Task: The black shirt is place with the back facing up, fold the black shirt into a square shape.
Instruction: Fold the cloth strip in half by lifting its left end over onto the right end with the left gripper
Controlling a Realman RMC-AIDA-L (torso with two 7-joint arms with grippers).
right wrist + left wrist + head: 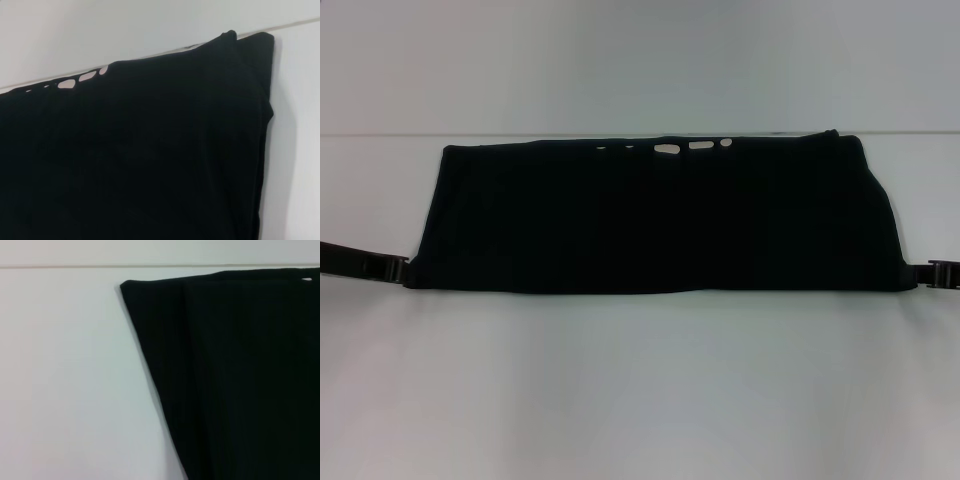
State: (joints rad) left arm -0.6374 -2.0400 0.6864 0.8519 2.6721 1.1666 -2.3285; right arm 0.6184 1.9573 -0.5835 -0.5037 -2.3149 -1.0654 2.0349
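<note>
black shirt point(655, 220) stretched between both grippers

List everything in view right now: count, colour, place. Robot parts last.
large matte black cloth shirt: 1, black, lying flat as a wide band across the middle of the table, its far edge near the table's far edge, with small gaps showing along that edge.
flat white table: 1, white, under the shirt and filling the near part of the head view.
pale wall: 1, off-white, behind the table's far edge.
left gripper: 1, black, low at the shirt's near left corner, reaching in from the left edge of the head view.
right gripper: 1, black, low at the shirt's near right corner, reaching in from the right edge.
</note>
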